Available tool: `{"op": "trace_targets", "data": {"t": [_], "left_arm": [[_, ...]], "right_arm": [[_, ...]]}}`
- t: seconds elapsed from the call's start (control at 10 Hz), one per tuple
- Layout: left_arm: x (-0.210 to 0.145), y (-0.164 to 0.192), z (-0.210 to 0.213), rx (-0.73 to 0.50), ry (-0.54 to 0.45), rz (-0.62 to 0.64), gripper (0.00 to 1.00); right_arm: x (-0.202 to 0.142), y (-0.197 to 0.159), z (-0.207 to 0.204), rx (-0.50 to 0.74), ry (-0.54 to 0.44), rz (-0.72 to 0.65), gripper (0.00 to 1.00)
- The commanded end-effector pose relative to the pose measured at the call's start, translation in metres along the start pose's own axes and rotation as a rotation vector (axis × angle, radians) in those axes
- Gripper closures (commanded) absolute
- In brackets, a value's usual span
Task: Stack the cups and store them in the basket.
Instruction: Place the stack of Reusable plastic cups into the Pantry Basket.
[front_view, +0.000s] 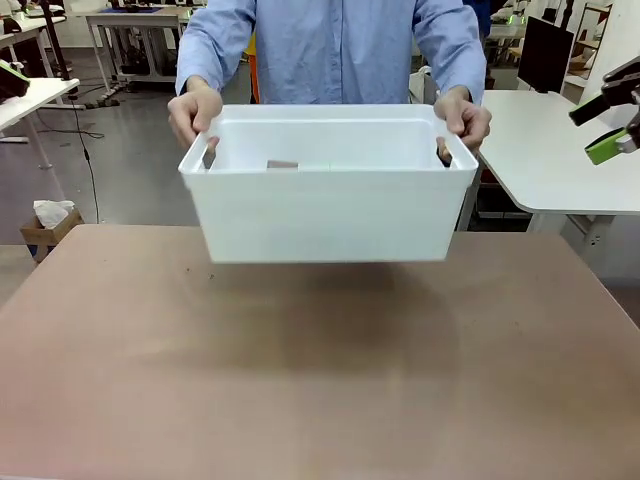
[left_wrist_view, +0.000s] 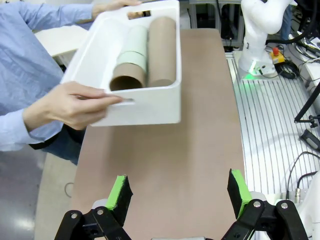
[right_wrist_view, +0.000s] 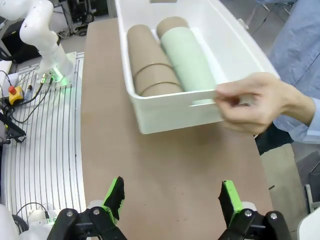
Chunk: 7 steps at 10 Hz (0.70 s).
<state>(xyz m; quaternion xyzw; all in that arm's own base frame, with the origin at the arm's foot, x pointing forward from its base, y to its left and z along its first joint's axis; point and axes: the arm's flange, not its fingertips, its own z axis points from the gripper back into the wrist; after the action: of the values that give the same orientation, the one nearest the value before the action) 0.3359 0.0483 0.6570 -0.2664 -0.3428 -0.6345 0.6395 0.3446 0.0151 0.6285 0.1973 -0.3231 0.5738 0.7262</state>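
**Inspector:** Front view first. Hands?

**Onlooker:** The person at the far side grips the basket (front_view: 325, 215) by its short ends: one hand (front_view: 193, 112) at picture left, the other hand (front_view: 463, 117) at picture right, fingers curled into the handle slots. The basket is off the desk (front_view: 320, 370), its shadow below. Over the rim I see a sliver of tan cup (front_view: 282, 164). At the right edge, the right pincer (front_view: 612, 125) hangs high, well apart from the basket; from here I cannot tell its gape.

**Inspector:** Left wrist view.

**Onlooker:** The left pincer (left_wrist_view: 180, 192) hovers above bare desk, green pads (left_wrist_view: 120, 194) spread wide, nothing between them. One hand (left_wrist_view: 70, 104) clasps the near short side of the basket (left_wrist_view: 145, 102). Inside lie two rows side by side: one all tan (left_wrist_view: 161, 52), one with a tan cup (left_wrist_view: 127, 80) showing its open mouth and mint green (left_wrist_view: 133, 52) nested behind.

**Inspector:** Right wrist view.

**Onlooker:** The right pincer (right_wrist_view: 172, 197) is wide too, empty, over the desk. A hand (right_wrist_view: 255, 102) pinches the basket's near end. Two rows: a tan stack (right_wrist_view: 150, 67) with at least two rims showing, and a mint stack (right_wrist_view: 187, 57) with a tan cup (right_wrist_view: 171, 24) at its far end. An exact cup count I cannot give.
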Motion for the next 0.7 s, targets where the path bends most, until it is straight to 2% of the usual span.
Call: {"op": "trace_targets", "data": {"t": [0.0,0.6], "left_arm": [[0.0037,-0.0007,0.0010,-0.004,-0.018,0.000,0.00],[0.0037,-0.0007,0.0010,-0.004,-0.018,0.000,0.00]], "right_arm": [[0.0038,-0.0011,0.0025,0.006,-0.011,-0.017,0.00],[0.0038,-0.0011,0.0025,0.006,-0.011,-0.017,0.00]]}}
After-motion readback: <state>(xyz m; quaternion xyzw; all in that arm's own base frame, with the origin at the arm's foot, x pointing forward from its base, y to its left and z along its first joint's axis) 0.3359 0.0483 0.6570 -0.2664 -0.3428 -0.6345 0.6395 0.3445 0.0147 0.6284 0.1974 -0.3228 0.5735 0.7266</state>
